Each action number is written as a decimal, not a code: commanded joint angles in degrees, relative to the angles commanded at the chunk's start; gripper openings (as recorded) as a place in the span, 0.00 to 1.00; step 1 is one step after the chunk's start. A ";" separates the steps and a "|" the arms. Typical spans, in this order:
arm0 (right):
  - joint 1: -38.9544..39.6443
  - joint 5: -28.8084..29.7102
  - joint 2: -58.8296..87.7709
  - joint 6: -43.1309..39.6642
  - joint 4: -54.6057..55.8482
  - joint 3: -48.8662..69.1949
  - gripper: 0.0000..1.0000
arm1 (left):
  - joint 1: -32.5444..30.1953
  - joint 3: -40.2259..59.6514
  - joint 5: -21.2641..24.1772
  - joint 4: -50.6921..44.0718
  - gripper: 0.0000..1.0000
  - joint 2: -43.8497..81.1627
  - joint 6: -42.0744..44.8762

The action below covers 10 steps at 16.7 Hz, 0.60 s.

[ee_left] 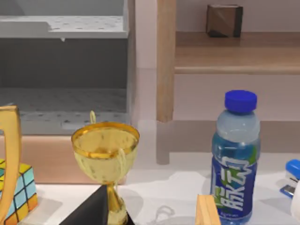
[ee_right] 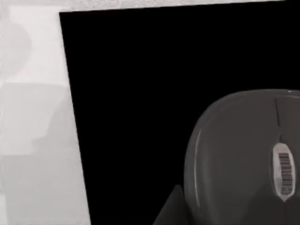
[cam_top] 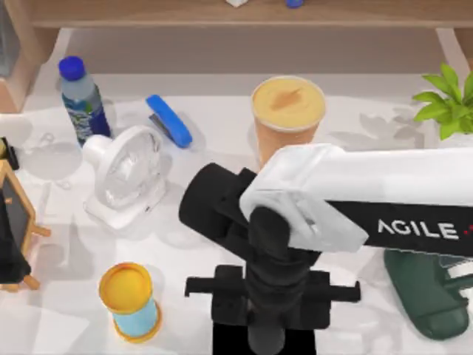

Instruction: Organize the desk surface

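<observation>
Reaching over the lower middle of the top view, my right arm (cam_top: 347,200) hangs above a grey mouse (ee_right: 243,159) on the black mat (ee_right: 140,93); I cannot tell how its hand stands. The white bench (cam_top: 214,111) spreads across the whole frame; a careless descent could shove the mouse off the mat, and a wide swing could topple the yellow-lidded cup (cam_top: 288,111) just behind the arm; my left arm sits parked at the far left, near the trophy (ee_left: 105,154) and bottle (ee_left: 234,154).

a flat black square mat (ee_right: 136,93) lies on the smooth, slightly glossy white worktop (ee_right: 33,140), which shows as a pale band beside the mat and a thin strip along one more of its edges. a dark grey rounded computer mouse (ee_right: 234,154) rests on the mat, with a ridged scroll wheel (ee_right: 284,173) set in a slot between its buttons. soft grey shadows fall across the bare worktop.
</observation>
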 joint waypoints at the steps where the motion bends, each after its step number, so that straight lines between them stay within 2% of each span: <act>1: 0.32 0.04 0.32 -0.71 0.23 -0.22 0.00 | 0.00 0.00 0.00 0.00 1.00 0.00 0.00; 10: 0.36 -0.05 0.99 -0.84 1.52 -0.98 0.00 | 0.00 0.00 0.00 0.00 1.00 0.00 0.00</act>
